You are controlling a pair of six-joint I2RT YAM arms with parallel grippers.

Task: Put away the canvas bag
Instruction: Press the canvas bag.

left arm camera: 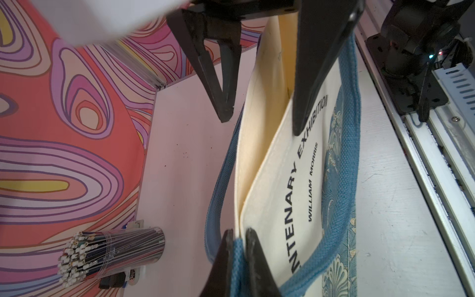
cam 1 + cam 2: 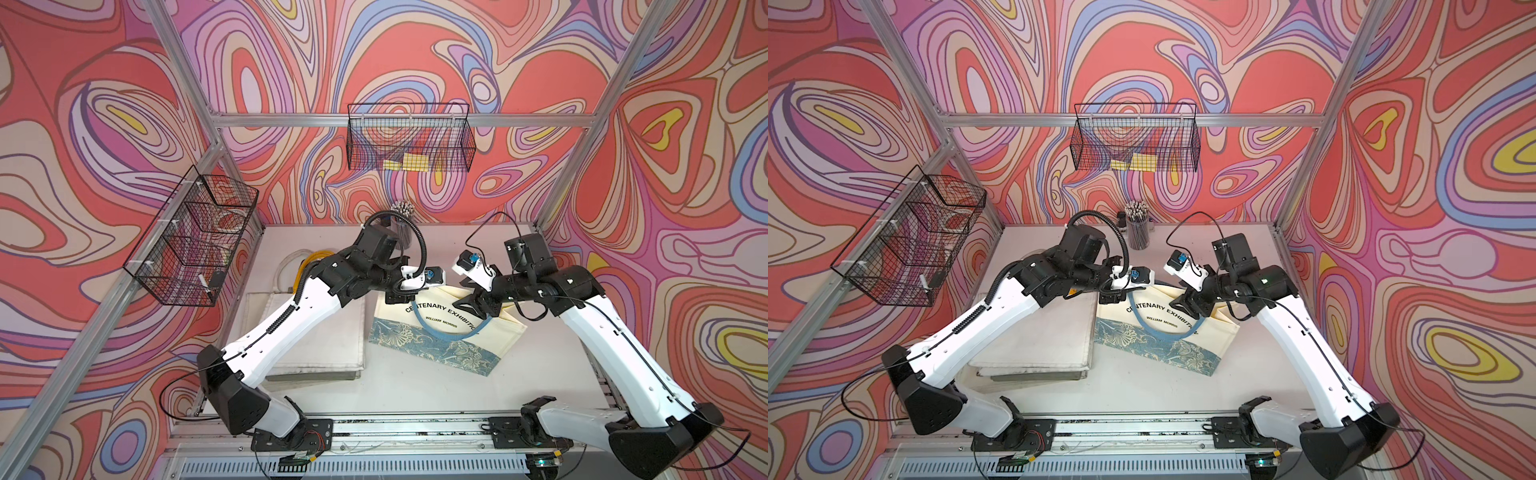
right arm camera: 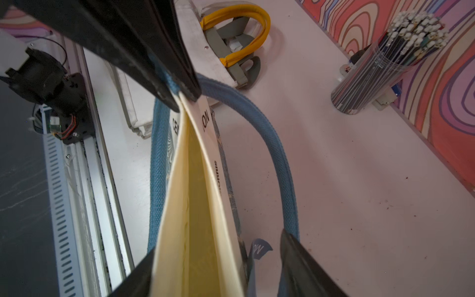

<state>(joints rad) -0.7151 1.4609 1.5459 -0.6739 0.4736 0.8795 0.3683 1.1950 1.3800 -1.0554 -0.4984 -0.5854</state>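
Your left claw point(image 1: 237, 235) is clamped shut on the top rim of the canvas bag point(image 1: 277, 192), right where a blue strap point(image 1: 219, 180) is sewn on. You can see the strap's cloth pinched between the fingers. Your right claw point(image 3: 218, 244) stands wide open farther along the same rim, with one finger on each side of it. There is a clear gap between the cloth and one of those fingers, so it grips nothing.

In both top views the bag sits mid-table point(image 2: 415, 386) between the two arms. Its mouth is raised toward the back at the claws, and its blue patterned band points toward the front edge. The second loop of strap droops across the printed face.

Just beside the bag, under your left arm, lies a pile of folded white cloth point(image 2: 324, 345). A cup of pencils point(image 2: 1138, 230) stands at the back of the table. Two wire baskets hang above, one on the back wall point(image 2: 409, 141) and one on the left wall point(image 2: 191, 237).
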